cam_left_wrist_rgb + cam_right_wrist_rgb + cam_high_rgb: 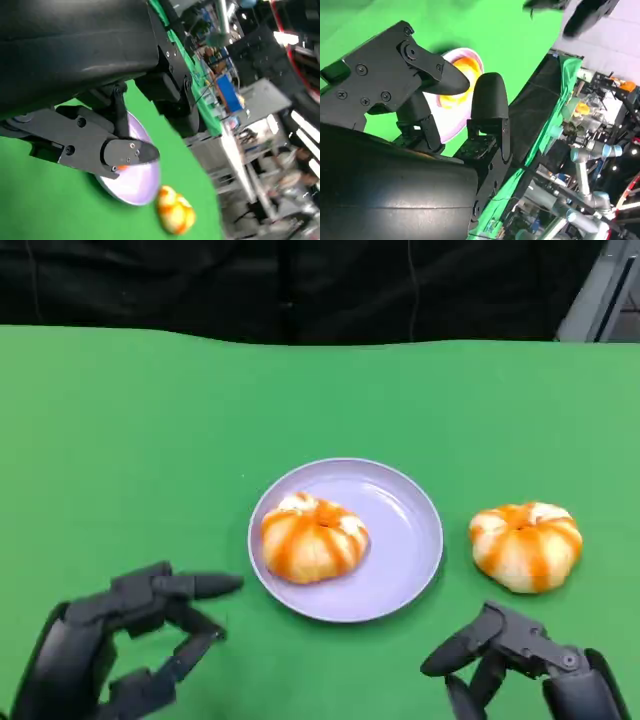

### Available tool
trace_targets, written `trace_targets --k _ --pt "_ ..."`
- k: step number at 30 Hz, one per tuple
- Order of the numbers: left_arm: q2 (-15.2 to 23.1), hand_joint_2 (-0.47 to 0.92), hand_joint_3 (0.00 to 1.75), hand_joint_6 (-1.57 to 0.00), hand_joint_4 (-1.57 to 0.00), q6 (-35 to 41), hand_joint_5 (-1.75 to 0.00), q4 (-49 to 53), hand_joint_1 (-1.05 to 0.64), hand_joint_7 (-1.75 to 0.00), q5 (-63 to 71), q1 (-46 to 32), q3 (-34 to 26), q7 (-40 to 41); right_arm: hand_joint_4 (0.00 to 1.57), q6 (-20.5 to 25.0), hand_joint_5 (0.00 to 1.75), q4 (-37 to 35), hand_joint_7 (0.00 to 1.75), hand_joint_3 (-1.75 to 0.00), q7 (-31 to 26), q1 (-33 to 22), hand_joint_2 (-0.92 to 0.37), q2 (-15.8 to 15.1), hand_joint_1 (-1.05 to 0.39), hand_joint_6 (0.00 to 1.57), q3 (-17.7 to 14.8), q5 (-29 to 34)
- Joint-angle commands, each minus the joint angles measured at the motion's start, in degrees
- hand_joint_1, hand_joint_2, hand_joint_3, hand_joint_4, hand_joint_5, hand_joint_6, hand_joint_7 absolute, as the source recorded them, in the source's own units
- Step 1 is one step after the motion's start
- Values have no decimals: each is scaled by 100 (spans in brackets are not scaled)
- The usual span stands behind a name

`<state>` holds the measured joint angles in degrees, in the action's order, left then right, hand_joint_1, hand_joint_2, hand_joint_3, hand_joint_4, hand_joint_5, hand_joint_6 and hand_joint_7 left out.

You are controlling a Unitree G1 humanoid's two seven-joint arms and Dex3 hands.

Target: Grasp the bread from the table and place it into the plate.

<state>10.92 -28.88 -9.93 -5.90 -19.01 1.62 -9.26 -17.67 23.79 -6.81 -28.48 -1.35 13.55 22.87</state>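
- The robot's left hand (120,645), black and many-fingered, hovers low over the green table at the near left; its fingers are apart, one pointing toward the plate, and nothing lies between them.
- In the left wrist view the same left hand (107,145) reaches out above the green cloth with its fingers apart, and the plate's rim shows just past the fingertips.
- The robot's right hand (520,660), also black, sits at the near right edge of the table with its fingers curved but apart, holding nothing.
- In the right wrist view the right hand (440,95) has its fingers only slightly apart, with the plate and its bun seen between and beyond them.
- A round, shallow lavender plate (405,540) lies on the table between the two hands, a little farther out than both.
- A round white bun with orange stripes (313,537) rests inside the plate, on its left half, nearest the left hand but not touched by it.
- A second white-and-orange striped bun (526,545) lies on the bare green cloth just right of the plate, apart from its rim, and just beyond the right hand's fingertips.
- The green tabletop (150,440) runs back to a dark black curtain (250,285) behind its far edge.
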Motion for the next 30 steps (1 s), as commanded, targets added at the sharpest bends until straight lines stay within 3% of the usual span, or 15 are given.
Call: trace_targets --k 1,3,6,16,30 --pt "-89 56 117 -85 -87 256 -157 -324 10 -123 287 -190 -150 169 77 -47 159 82 119 -110 34 -35 -46 -124 -14 72 -155 -138" --pt "-117 43 138 -82 -86 298 -166 -284 11 -131 393 -128 -179 188 78 -97 157 45 119 -111 32 -18 -45 -154 -13 72 -196 -157" --pt "-189 38 143 -82 -84 205 -169 -183 10 -134 496 -43 -202 202 79 -156 157 10 119 -111 60 0 -46 -187 -13 73 -243 -228" --pt "-247 36 138 -81 -83 21 -170 49 4 -147 421 75 -271 87 80 -190 158 -37 119 -113 36 62 -45 -189 -14 73 -233 -106" --pt "-229 41 130 -82 -86 67 -161 98 3 -141 332 87 -313 -28 79 -123 159 -33 120 -113 36 105 -44 -151 -13 73 -184 -97"
